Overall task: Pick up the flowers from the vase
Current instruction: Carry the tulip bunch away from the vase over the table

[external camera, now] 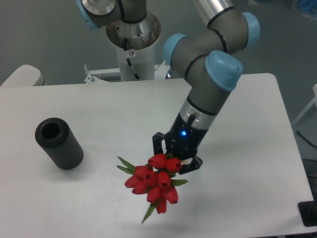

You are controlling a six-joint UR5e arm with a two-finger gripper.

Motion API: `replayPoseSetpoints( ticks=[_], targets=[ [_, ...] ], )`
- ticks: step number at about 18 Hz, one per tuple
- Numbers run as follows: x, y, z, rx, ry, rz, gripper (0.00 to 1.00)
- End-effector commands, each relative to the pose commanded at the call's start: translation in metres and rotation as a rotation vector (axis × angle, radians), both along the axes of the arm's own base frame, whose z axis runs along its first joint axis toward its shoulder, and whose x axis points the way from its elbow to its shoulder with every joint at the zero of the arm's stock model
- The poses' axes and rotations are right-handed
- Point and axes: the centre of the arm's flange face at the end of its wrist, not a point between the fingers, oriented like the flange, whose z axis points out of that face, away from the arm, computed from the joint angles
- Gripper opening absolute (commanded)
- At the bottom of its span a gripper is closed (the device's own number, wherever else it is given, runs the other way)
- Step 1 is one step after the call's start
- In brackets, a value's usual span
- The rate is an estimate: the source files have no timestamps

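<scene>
Tulips [154,184], a small bunch of closed red buds packed tightly together, are hanging in the air over the front middle of the white desk [247,148], with the UR5e arm's gripper [176,159] holding them from above and behind. Narrow green leaves are poking out on the bunch's left side, one small leaf is showing on the right, and another is trailing down below the lowest buds. The buds are glossy and deep red, some slightly blurred, and the stems are hidden where they are running up into the gripper. The black jaws are standing closed around the top of the bunch, one finger showing on each side of the uppermost buds, and a blue light is glowing on the gripper body just above them. A faint shadow is lying on the desk beneath the flowers.

Well apart to the left, the vase [59,143], a matte black, thick-walled cylinder, is sitting on the desk, its round opening gaping dark, with nothing visible inside. The arm's grey links with pale blue joint caps are bending down from the white base column [132,49] at the desk's far edge.
</scene>
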Motion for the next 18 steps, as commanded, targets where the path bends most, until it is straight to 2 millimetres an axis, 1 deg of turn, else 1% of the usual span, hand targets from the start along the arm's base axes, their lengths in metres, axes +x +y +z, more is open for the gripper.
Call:
replayPoseSetpoints(
  ticks=[4, 7, 8, 10, 12, 14, 18],
  targets=[
    [-0.018, 0.004, -0.014, -0.194, 0.033, -0.090, 0.10],
    [-0.022, 0.015, -0.033, -0.306, 0.090, -0.183, 0.10],
    [-0.022, 0.016, -0.039, -0.325, 0.109, -0.219, 0.10],
    [-0.023, 0.023, -0.057, -0.340, 0.119, -0.287, 0.10],
    [-0.027, 0.025, -0.066, -0.374, 0.135, -0.315, 0.10],
    [-0.026, 0.029, -0.074, -0.386, 0.143, -0.353, 0.11],
    [-0.030, 0.026, -0.077, -0.407, 0.163, -0.404, 0.11]
  ],
)
